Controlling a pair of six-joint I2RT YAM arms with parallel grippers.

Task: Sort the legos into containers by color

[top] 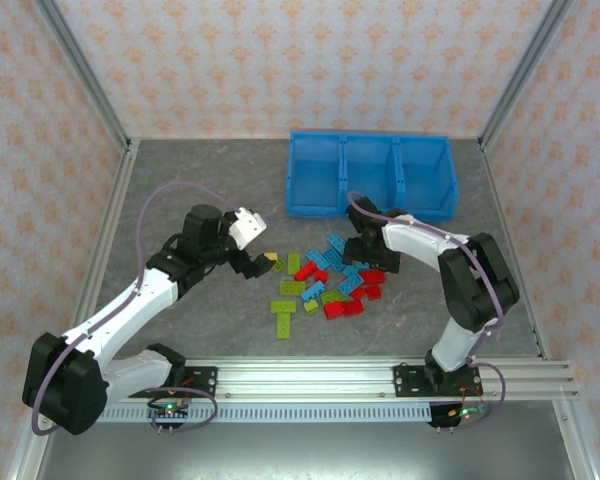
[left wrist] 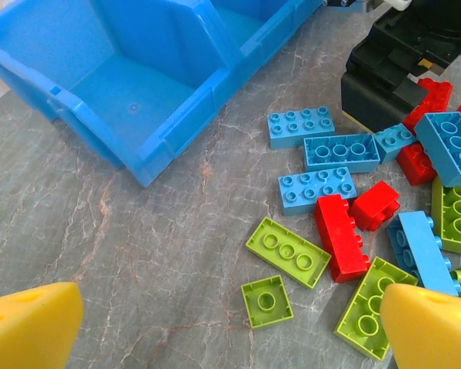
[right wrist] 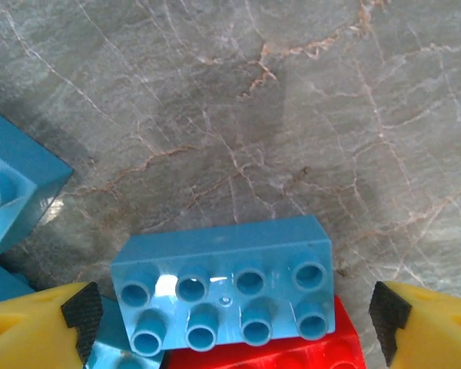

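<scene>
The legos (top: 330, 280) lie in a loose pile of red, light blue and yellow-green bricks in front of the containers (top: 370, 175), a bright blue bin of three compartments. My right gripper (top: 358, 252) is down on the pile's far side. It stands open (right wrist: 230, 323) astride a light blue eight-stud brick (right wrist: 227, 280), with a gap at each pad. That brick rests on a red brick (right wrist: 292, 357). My left gripper (top: 263, 262) hovers open at the pile's left edge, its yellow fingertips (left wrist: 31, 327) wide apart above a small green square brick (left wrist: 266, 301).
The blue bin (left wrist: 138, 77) stands behind the pile, at the table's far right. Two green bricks (top: 281, 312) lie apart toward the near rail (top: 380, 375). Metal frame posts and patterned walls close in the table. Bare grey tabletop (top: 180, 190) spreads to the left.
</scene>
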